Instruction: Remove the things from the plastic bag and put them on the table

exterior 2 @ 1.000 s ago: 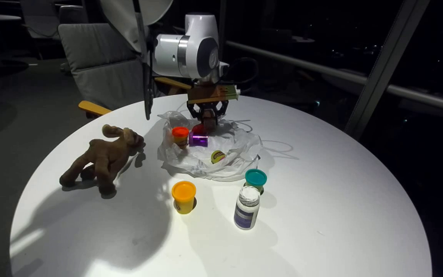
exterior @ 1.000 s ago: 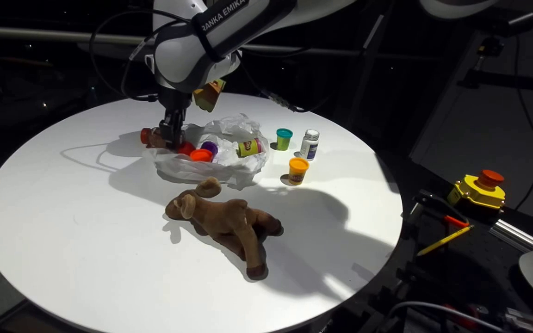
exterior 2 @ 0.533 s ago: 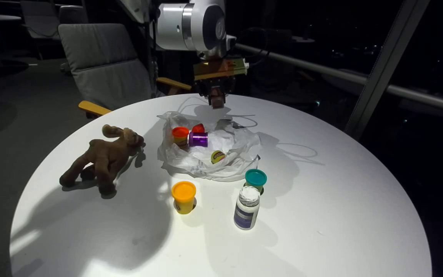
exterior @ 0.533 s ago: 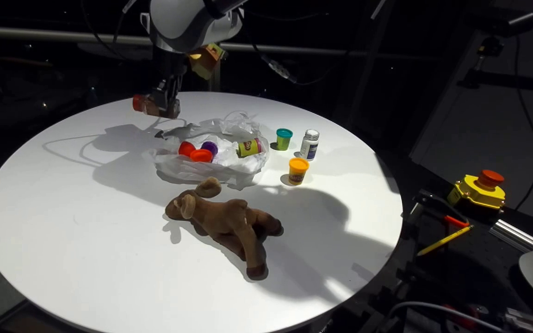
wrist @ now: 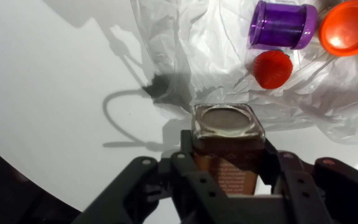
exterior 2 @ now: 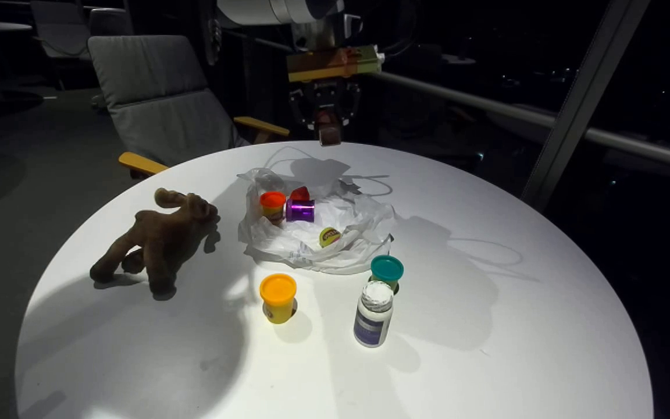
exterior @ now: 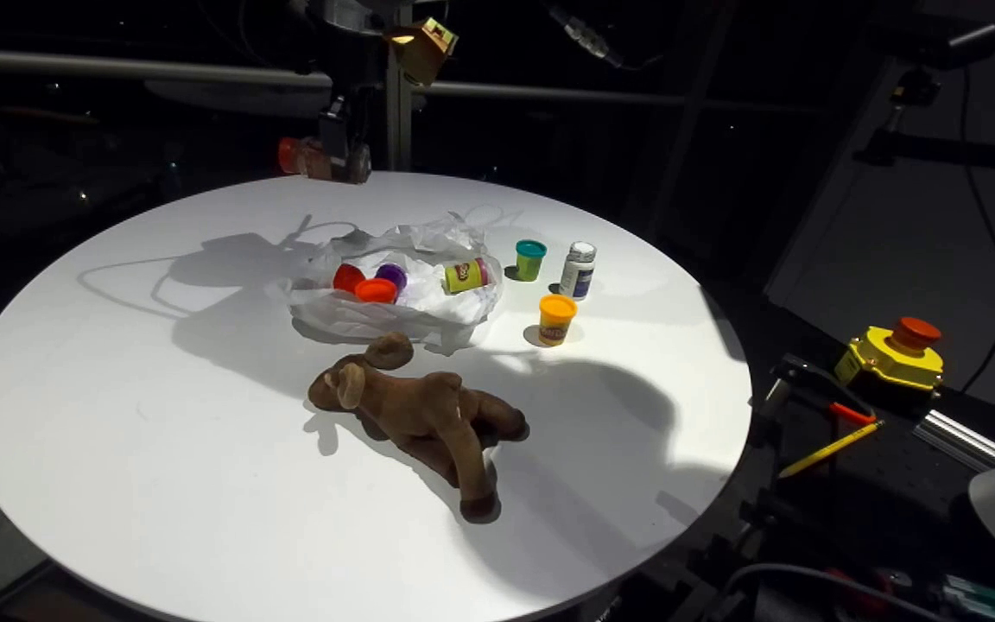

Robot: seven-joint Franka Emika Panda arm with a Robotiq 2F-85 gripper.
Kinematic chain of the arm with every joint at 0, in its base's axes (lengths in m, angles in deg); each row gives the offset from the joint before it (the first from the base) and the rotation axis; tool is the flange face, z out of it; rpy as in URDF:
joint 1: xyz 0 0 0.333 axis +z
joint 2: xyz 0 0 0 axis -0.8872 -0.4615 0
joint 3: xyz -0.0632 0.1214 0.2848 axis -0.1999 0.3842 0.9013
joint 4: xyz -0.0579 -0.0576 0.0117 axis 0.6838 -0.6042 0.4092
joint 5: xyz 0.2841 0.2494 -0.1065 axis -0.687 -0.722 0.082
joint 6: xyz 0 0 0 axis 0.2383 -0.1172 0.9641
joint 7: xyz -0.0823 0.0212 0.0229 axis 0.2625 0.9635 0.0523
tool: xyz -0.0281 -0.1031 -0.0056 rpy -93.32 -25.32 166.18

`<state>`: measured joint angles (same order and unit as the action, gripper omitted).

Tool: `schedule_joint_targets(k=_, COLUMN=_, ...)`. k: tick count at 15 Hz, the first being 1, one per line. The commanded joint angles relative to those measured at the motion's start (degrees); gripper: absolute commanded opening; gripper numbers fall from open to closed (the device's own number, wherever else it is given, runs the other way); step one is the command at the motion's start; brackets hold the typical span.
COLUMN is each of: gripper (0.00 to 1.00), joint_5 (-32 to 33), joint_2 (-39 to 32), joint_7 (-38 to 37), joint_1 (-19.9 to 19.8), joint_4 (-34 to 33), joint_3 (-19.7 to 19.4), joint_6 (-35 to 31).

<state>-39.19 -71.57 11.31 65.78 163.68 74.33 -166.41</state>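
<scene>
My gripper (exterior: pixel 346 160) is shut on a spice-like glass bottle with a red cap (exterior: pixel 311 162), held on its side in the air above the far table edge. In the wrist view the bottle's clear base (wrist: pixel 225 124) faces the camera between the fingers. The crumpled white plastic bag (exterior 2: pixel 341 259) lies open on the table. On it are a red strawberry-like item (wrist: pixel 273 69), a purple container (wrist: pixel 281 26), a tub with a red-orange lid (wrist: pixel 350 28) and a yellow tub on its side (exterior: pixel 465 276).
A teal-lidded tub (exterior: pixel 529 262), a white bottle (exterior: pixel 578 272) and an orange tub (exterior: pixel 556 320) stand on the round white table (exterior: pixel 161 484) beside the bag. A brown plush animal (exterior: pixel 428 406) lies near the bag. A chair (exterior 2: pixel 154 99) stands behind the table.
My gripper has lifted the red-capped bottle up out of the bag and moved it back over the far table edge. The other items stay in place.
</scene>
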Motion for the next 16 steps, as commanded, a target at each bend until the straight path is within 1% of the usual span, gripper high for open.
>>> schedule_joint_targets(k=1, gripper=0.24, joint_5=0.69, joint_2=10.00, joint_7=-1.91, joint_1=-0.15, joint_4=13.79, joint_3=-0.18, joint_6=-4.41)
schedule_joint_targets(k=5, gripper=0.24, joint_5=2.16, joint_2=17.84, joint_7=-4.59, joint_1=0.64, joint_4=24.78, joint_3=-1.22, joint_6=-4.83)
schedule_joint_targets(k=8, gripper=0.24, joint_5=5.17, joint_2=24.17, joint_7=-8.51, joint_1=1.67, joint_4=33.51, joint_3=-2.74, joint_6=-3.11)
schedule_joint_targets(k=10, gripper=0.24, joint_5=6.50, joint_2=28.62, joint_7=-10.31, joint_1=1.54, joint_4=39.82, joint_3=-2.84, joint_6=-2.59)
schedule_joint_targets(k=12, gripper=0.24, joint_5=6.56, joint_2=32.90, joint_7=-10.17, joint_1=0.92, joint_4=46.30, joint_3=-2.05, joint_6=-2.96)
schedule_joint_targets(k=14, gripper=0.24, joint_5=4.35, joint_2=37.06, joint_7=-7.67, joint_1=0.10, joint_4=52.94, joint_3=-0.51, joint_6=-3.16)
schedule_joint_targets(k=16, gripper=0.24, joint_5=2.42, joint_2=40.92, joint_7=-6.76, joint_1=0.08, joint_4=59.81, joint_3=0.64, joint_6=-4.86)
